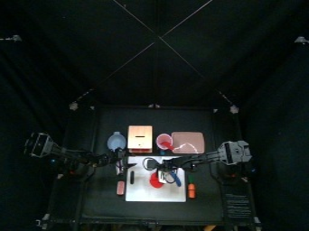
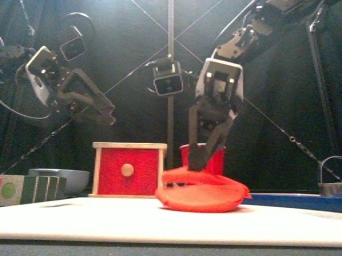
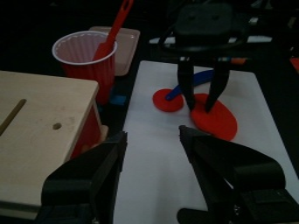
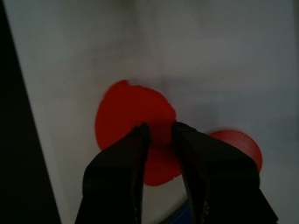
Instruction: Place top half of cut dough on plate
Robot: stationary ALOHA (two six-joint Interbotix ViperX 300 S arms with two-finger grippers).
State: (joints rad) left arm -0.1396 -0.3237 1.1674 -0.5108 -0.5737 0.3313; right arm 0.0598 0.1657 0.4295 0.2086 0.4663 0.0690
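Barely started. Pinched the top half of cut dough (image 4: 131,118) at its edge with the right gripper (image 4: 162,129), jaws narrowed onto it, low on the white board (image 3: 152,175). Held the left gripper (image 3: 152,138) open, empty. Left to do: lifting, carrying to the plate (image 1: 187,141), well apart.

No text, label, brand, number or sign can be read in any view. The top view shows a pale patch on the dark panel (image 1: 238,206) at the tabletop's right front corner that may be a label, but its marks are too small to read.
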